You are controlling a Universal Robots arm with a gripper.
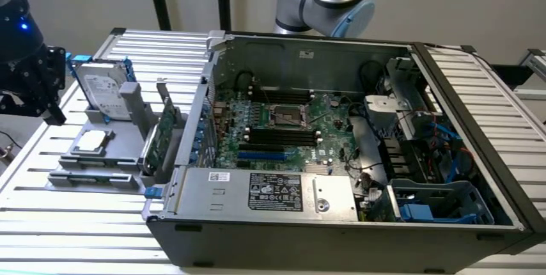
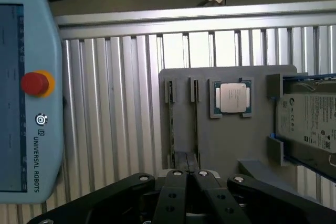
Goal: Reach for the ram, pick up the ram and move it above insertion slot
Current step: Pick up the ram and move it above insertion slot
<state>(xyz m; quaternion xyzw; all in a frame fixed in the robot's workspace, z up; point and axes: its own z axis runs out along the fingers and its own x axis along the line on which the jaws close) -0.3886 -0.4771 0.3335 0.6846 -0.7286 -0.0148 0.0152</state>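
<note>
end effector (image 2: 189, 174): closest to the wrist camera; clenched, its black fingers (image 2: 176, 192) meeting at the tips with nothing between them.
ram (image 2: 196, 119): a thin stick seen edge-on, standing in a narrow groove of the grey holder, just beyond the end effector's tip and not gripped.
second strip (image 2: 171, 124): looks the same, standing in the parallel groove just beside the ram.
grey holder (image 2: 220, 145): lies on the slatted tabletop (image 1: 68, 236); it sits at the exterior view's left, beside the computer case.
processor chip (image 2: 231, 98): lies flat in a square pocket of the grey holder, between the ram's groove and the hard drive.
hard drive (image 2: 310, 124): held in blue rails at the end of the grey holder; stands upright at the upper left of the exterior frame.
teach pendant (image 2: 26, 93): pale blue with a red button, marked UNIVERSAL ROBOTS.
computer case (image 1: 341, 236): open on top, filling the middle and right of the exterior frame.
expansion card (image 1: 162, 137): upright, between the grey holder and the computer case wall.
insertion slot (image 1: 282, 135): one of several long black sockets on the board at mid-frame, with the blue slot (image 1: 265, 155) nearer and the silver processor socket (image 1: 286, 114) beyond.
arm (image 1: 328, 0): grey and pale blue, at the top of the exterior frame behind the computer case.
</note>
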